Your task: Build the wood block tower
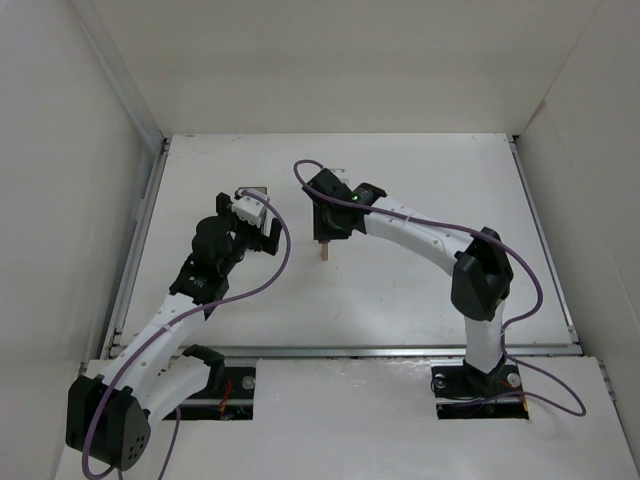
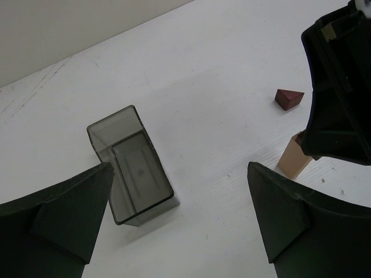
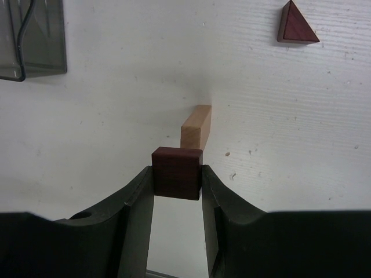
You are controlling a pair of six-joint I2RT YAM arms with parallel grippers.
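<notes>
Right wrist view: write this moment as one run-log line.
right fingers: shut on small dark reddish-brown wooden cube | slim light tan wooden block: upright | left fingers: open, empty

Your right gripper (image 3: 177, 184) has the dark reddish-brown square block (image 3: 177, 172) pinched between its fingertips, with the block's top edge level. Just past those fingertips the slim light tan block (image 3: 196, 126) stands upright on the table (image 3: 116, 116). The square block covers its near end, and you cannot tell whether the two touch. The dark reddish-brown triangular block (image 3: 297, 24) lies flat, well ahead of the fingers and off to their right, apart from both.
</notes>
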